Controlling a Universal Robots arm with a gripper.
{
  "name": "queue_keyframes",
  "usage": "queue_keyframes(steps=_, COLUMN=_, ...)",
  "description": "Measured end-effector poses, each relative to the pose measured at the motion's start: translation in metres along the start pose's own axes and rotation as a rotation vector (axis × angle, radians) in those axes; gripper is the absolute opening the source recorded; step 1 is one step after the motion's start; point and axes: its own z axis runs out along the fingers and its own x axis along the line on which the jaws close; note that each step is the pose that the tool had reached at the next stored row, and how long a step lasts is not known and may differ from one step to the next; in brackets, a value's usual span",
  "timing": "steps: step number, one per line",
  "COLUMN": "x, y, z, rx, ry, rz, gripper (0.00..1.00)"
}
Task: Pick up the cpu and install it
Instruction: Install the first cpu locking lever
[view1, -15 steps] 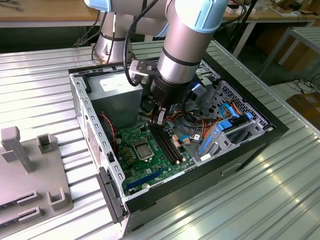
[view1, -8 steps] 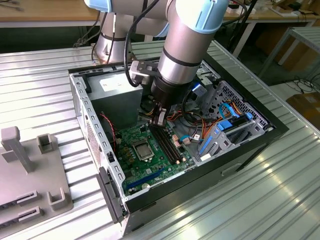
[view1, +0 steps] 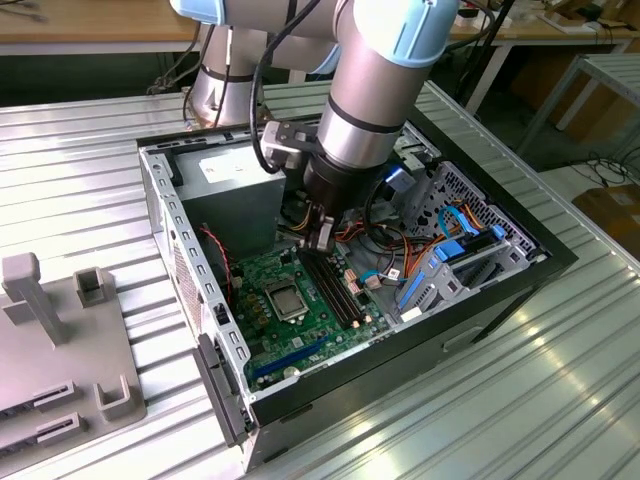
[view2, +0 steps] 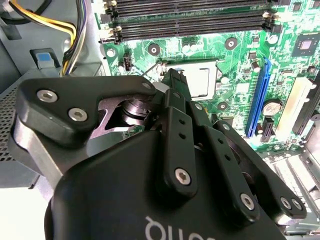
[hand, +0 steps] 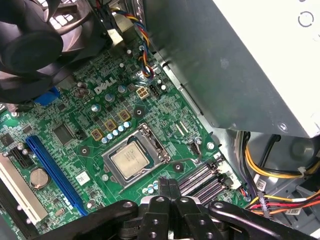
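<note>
The cpu (hand: 131, 160) lies flat in the metal-framed socket on the green motherboard (hand: 60, 112), silver face up. The exterior view shows the cpu (view1: 287, 298) in the middle of the board inside the open computer case. My gripper (view1: 322, 242) hangs above the board, between the socket and the black memory slots (view1: 335, 290), not touching the chip. In the first wrist view the gripper (hand: 168, 184) has its two fingers pressed together, with nothing between them. In the second wrist view the gripper (view2: 172, 80) partly covers the bright cpu (view2: 202, 80).
The case wall (view1: 190, 260) rings the board. A grey power supply box (view1: 235, 190) sits at the back and a black fan (hand: 30, 45) near it. Coloured cable bundles (view1: 400, 255) and blue drive brackets (view1: 450, 255) crowd the exterior view's right. Grey fixtures (view1: 60, 330) stand outside the case.
</note>
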Motion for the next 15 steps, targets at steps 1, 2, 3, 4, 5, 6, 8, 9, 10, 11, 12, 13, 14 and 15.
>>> queue_keyframes(steps=1, x=-0.001, y=-0.0014, z=-0.0001, rx=0.0001, ry=0.0, rz=0.0, gripper=0.11)
queue_keyframes(steps=2, x=-0.0016, y=-0.0023, z=-0.0002, rx=0.0001, ry=0.0, rz=0.0, gripper=0.11)
queue_keyframes(steps=3, x=-0.002, y=-0.003, z=-0.0002, rx=0.0001, ry=0.0001, rz=0.0, gripper=0.11)
queue_keyframes(steps=4, x=-0.0027, y=-0.004, z=-0.0003, rx=0.0001, ry=0.0001, rz=0.0, gripper=0.11)
queue_keyframes(steps=5, x=-0.0031, y=-0.0046, z=-0.0003, rx=0.0001, ry=0.0001, rz=0.0, gripper=0.11)
queue_keyframes(steps=6, x=-0.0036, y=-0.0053, z=-0.0004, rx=0.0002, ry=0.0002, rz=0.0, gripper=0.11)
queue_keyframes(steps=8, x=-0.0049, y=-0.0072, z=-0.0005, rx=0.0001, ry=0.0002, rz=0.0, gripper=0.11)
queue_keyframes(steps=9, x=-0.0053, y=-0.0078, z=-0.0006, rx=0.0001, ry=0.0002, rz=0.0, gripper=0.11)
queue_keyframes(steps=10, x=-0.0056, y=-0.0082, z=-0.0006, rx=0.0002, ry=0.0002, rz=0.0, gripper=0.11)
queue_keyframes(steps=11, x=-0.0059, y=-0.0087, z=-0.0006, rx=0.0001, ry=0.0001, rz=0.0, gripper=0.11)
queue_keyframes(steps=12, x=-0.0059, y=-0.0087, z=-0.0006, rx=0.0002, ry=0.0001, rz=0.0, gripper=0.11)
queue_keyframes(steps=13, x=-0.0061, y=-0.009, z=-0.0006, rx=0.0002, ry=0.0001, rz=0.0, gripper=0.11)
queue_keyframes(steps=14, x=-0.0063, y=-0.0092, z=-0.0006, rx=0.0001, ry=0.0001, rz=0.0, gripper=0.11)
queue_keyframes(steps=15, x=-0.0063, y=-0.0092, z=-0.0006, rx=0.0002, ry=0.0002, rz=0.0, gripper=0.11)
